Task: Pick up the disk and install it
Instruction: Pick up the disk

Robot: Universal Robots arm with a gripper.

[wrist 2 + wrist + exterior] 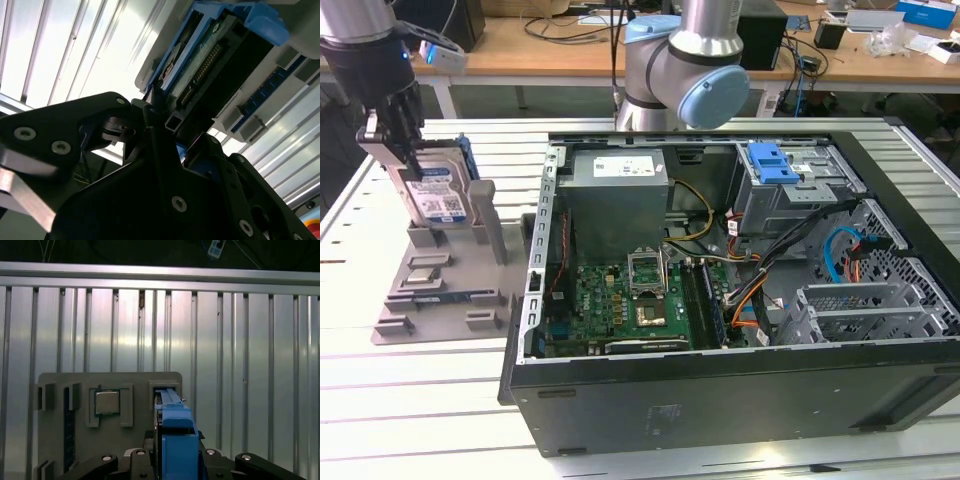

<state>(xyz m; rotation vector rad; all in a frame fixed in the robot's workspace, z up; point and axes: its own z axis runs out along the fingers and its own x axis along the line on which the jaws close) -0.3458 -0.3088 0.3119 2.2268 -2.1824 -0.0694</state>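
Observation:
In the exterior view the disk [438, 197], silver with a blue-and-white label and blue side rails, stands on edge in a slot of the grey fixture [440, 285] at that view's left. My gripper [402, 150] comes down from above and its fingers close on the disk's upper edge. In the first wrist view the disk's blue rail [173, 437] runs straight between the black fingers [102, 462] of the gripper [173, 460]. The second wrist view shows the disk's connector edge [207, 67] just past the gripper [160, 122].
An open computer case [720, 400] lies on the slatted metal table [420, 400], with a motherboard [630, 300], a grey power-supply box [618, 195] and a drive cage with a blue bracket [772, 162]. A square chip [107, 402] sits in the fixture. The arm's base [680, 60] stands behind the case.

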